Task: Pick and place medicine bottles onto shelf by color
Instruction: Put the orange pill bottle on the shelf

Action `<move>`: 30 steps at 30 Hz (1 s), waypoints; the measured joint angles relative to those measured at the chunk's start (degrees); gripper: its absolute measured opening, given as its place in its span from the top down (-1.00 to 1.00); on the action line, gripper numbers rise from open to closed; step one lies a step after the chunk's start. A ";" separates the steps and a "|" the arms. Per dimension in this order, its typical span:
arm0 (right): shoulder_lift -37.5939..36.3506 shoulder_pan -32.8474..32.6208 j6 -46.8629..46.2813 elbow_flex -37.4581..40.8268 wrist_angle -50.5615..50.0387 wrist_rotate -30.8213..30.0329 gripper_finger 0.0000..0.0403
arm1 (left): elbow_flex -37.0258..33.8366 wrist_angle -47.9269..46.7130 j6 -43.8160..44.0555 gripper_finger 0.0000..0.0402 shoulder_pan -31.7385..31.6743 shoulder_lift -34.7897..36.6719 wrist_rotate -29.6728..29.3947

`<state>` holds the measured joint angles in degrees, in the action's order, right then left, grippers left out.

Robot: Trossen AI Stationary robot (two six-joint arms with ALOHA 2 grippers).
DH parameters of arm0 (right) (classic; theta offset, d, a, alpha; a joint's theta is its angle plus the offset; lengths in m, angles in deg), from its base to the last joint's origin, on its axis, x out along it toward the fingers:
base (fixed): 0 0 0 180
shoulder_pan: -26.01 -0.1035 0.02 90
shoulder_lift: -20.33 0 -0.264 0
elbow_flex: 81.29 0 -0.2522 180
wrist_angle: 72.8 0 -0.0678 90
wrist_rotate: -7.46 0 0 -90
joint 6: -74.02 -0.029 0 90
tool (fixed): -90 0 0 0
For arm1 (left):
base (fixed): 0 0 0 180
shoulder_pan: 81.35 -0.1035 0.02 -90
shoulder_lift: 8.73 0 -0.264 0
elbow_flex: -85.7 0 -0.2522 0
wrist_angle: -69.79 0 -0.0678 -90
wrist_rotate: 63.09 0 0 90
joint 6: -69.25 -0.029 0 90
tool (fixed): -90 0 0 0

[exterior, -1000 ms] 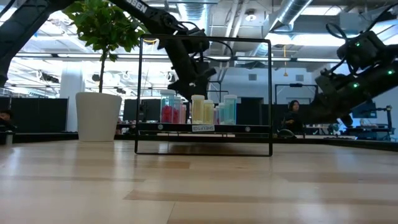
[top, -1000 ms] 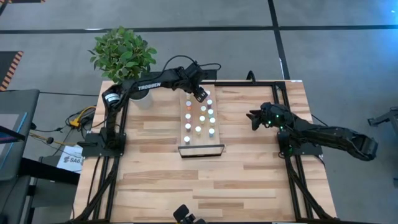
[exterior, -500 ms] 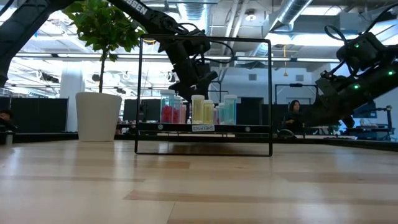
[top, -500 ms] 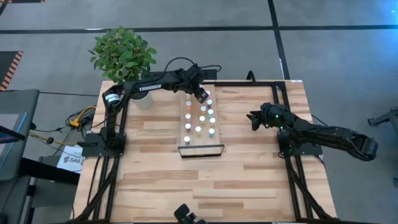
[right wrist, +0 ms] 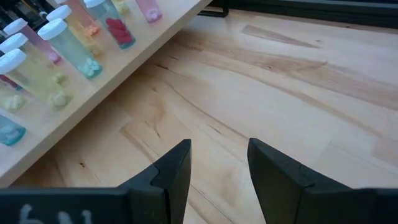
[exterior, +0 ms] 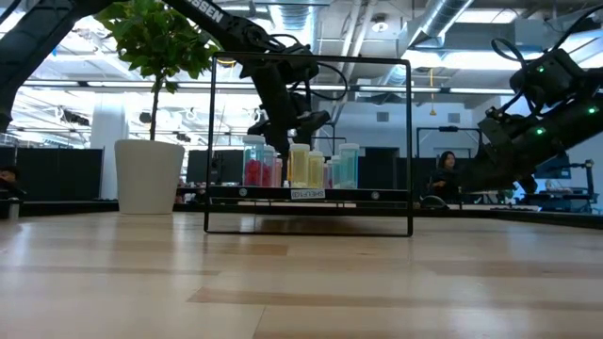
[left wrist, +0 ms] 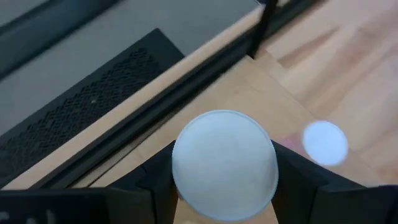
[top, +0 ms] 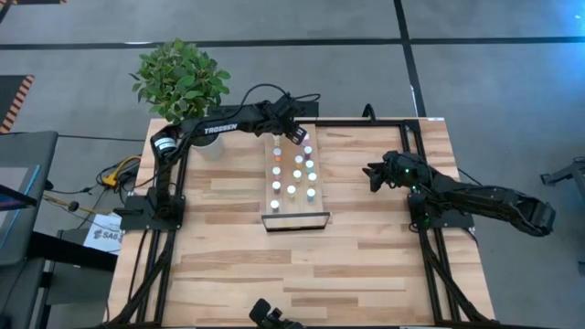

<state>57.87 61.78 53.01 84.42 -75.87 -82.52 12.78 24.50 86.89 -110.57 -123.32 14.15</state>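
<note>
The shelf [top: 291,194], a light plank with a dark frame [top: 297,222] at its near end, lies mid-table. Several white-capped medicine bottles [top: 292,172] stand on it, pink, yellow and teal in the low view [exterior: 300,165]. My left gripper [top: 296,135] hangs over the shelf's far end, part open around a white-capped bottle [left wrist: 224,163] whose body colour is hidden. A second cap [left wrist: 324,143] shows beside it. My right gripper [top: 373,174] waits open above the table, right of the shelf, with nothing between its fingers [right wrist: 219,163]. My left gripper has the bottle between its two fingers [left wrist: 155,186], one on each side just under the white cap [left wrist: 186,186]. The fingers slant down from above. The cap hides the bottle's body and foot, so whether it stands on the shelf cannot be told.
A potted plant [top: 180,78] in a white pot [exterior: 149,177] stands at the table's far left corner. Dark rails [top: 366,120] run along the far edge. Bare wood lies near the front edge [top: 302,274] and between the shelf and my right arm.
My left gripper has rolled and tipped a little over the shelf's far end without leaving its place, still part open around the bottle.
</note>
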 joint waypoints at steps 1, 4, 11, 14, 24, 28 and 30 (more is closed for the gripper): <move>0.00 0.00 0.00 0.00 -0.01 -0.01 0.11 | 0.00 0.00 0.73 0.11 0.00 0.00 -0.74; 0.00 0.00 -0.07 0.00 -0.01 -0.01 0.11 | 0.00 0.07 1.87 0.11 -0.02 0.00 -1.57; 0.00 0.00 -0.07 0.00 -0.01 -0.03 0.11 | 0.00 1.30 3.03 0.11 0.72 0.00 -3.30; 0.00 0.00 -0.06 0.00 0.01 -0.05 0.11 | 0.00 1.66 4.58 0.11 1.15 0.00 -6.44; 0.00 0.00 -0.02 0.02 0.01 -0.05 0.11 | 0.00 2.52 5.20 0.11 1.79 0.00 -8.62; 0.00 0.00 -0.02 0.02 -0.01 -0.05 0.11 | -2.21 5.33 7.06 0.11 2.11 0.04 -9.18; 0.00 -0.02 0.00 0.02 0.00 -0.05 0.11 | -4.02 6.20 8.22 0.11 2.27 -0.04 -9.02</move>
<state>57.87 61.76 53.01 84.44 -75.87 -82.57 8.76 30.69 95.11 -108.29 -123.36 5.13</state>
